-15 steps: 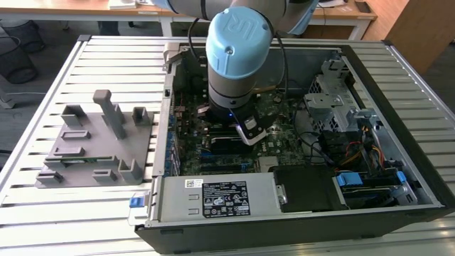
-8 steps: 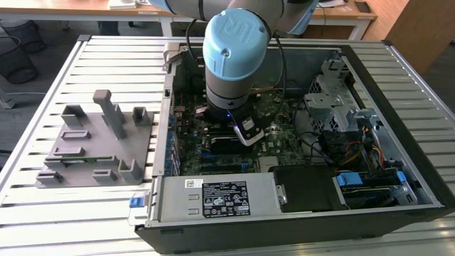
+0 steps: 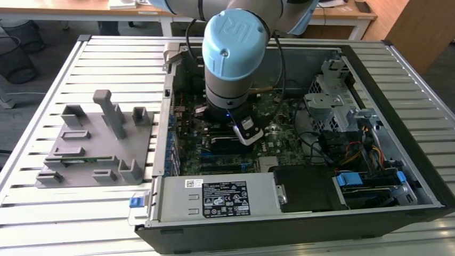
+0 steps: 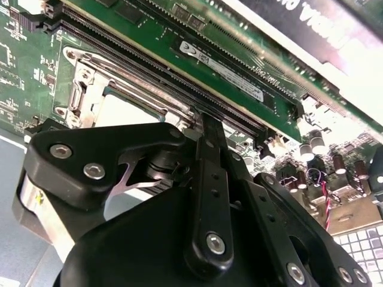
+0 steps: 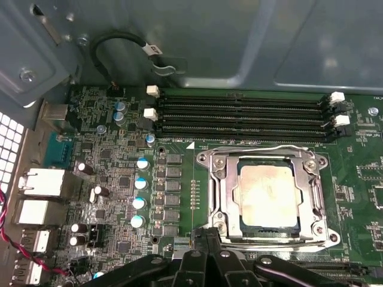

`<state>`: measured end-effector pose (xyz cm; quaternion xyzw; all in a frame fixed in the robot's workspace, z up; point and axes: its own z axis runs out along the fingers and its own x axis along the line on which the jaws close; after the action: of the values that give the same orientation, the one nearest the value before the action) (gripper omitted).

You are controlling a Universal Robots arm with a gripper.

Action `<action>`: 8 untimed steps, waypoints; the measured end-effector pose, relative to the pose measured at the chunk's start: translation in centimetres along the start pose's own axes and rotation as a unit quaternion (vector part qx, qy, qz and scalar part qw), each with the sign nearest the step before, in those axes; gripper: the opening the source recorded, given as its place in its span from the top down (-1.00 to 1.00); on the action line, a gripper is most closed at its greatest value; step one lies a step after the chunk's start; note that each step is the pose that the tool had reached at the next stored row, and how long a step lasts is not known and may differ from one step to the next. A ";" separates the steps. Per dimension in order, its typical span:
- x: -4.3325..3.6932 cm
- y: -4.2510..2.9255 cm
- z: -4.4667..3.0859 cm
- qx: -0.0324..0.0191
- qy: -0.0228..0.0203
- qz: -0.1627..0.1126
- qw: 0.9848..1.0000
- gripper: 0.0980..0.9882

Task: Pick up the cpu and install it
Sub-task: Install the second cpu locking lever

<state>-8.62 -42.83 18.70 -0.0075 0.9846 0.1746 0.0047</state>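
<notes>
The cpu, a small square chip with a pale silver top, lies flat inside the metal-framed socket of the green motherboard. The second wrist view shows its pale top just beyond the black gripper linkage. My gripper hangs low inside the open computer case, right over the socket area. In the first wrist view the gripper sits at the socket's edge, beside the cpu and not over it. Nothing visible is held in it.
Memory slots run alongside the socket, and a memory stick stands in one. A grey plastic fixture sits on the slatted table at the exterior view's left. The case walls, power supply, drive cage and cables crowd the arm.
</notes>
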 end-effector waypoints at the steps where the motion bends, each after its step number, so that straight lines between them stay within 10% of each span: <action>1: 0.00 0.08 0.04 0.000 0.000 0.000 1.000 0.98; 8: 0.05 0.27 0.13 0.000 0.000 0.000 1.000 0.98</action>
<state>-8.67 -42.54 18.67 -0.0075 0.9846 0.1745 0.0046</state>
